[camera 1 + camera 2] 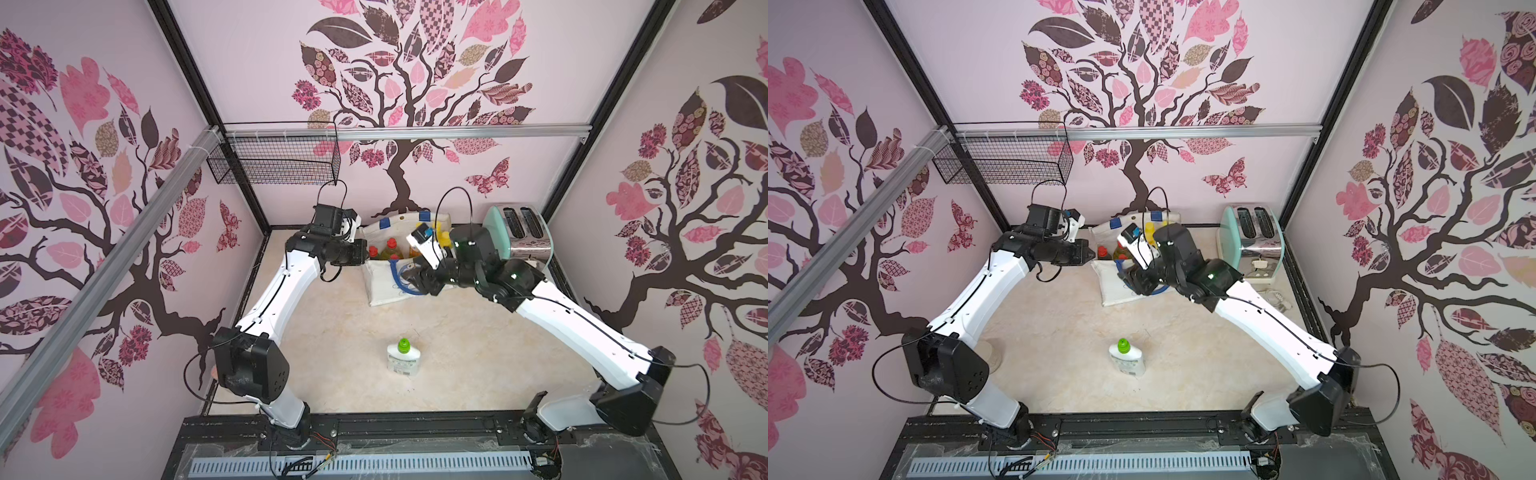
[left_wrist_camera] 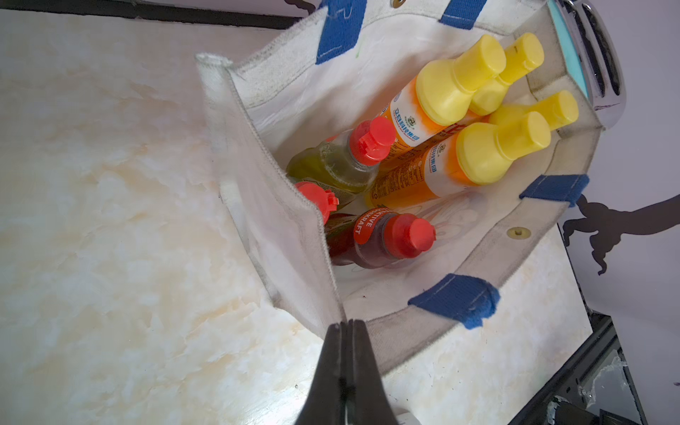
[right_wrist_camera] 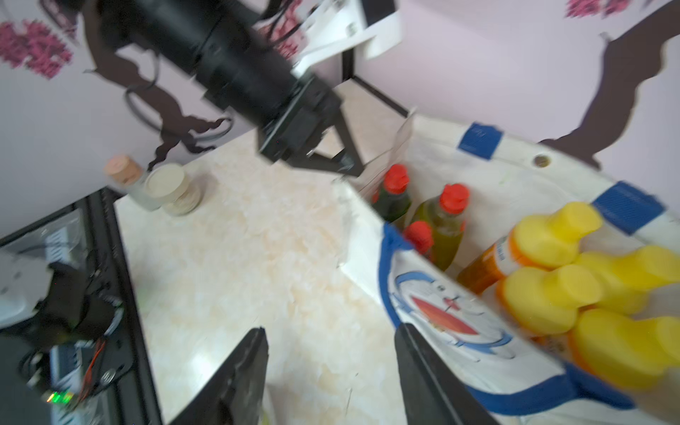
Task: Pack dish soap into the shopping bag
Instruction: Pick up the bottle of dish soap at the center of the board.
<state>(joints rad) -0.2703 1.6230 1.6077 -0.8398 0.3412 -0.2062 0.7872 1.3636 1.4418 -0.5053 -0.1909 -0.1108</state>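
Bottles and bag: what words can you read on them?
"TIVE" over "KRAFT": red neck label, dark red bottle, start hidden.
"立白科技集团", probably: white band, orange bottle.
White bottle label: too small to read.
Shopping bag: cat picture, no readable words.

White shopping bag [image 2: 287, 228], blue trim, blue cartoon cat [image 3: 449, 312] on it. Orange bottles [image 2: 415, 173] are yellow-capped, squat bottles [image 2: 331, 165] red-capped, white bottle [image 1: 403, 359] green-capped. Table's [image 1: 332, 332] creamy marble, toaster's [image 1: 496, 228] mint and chrome.
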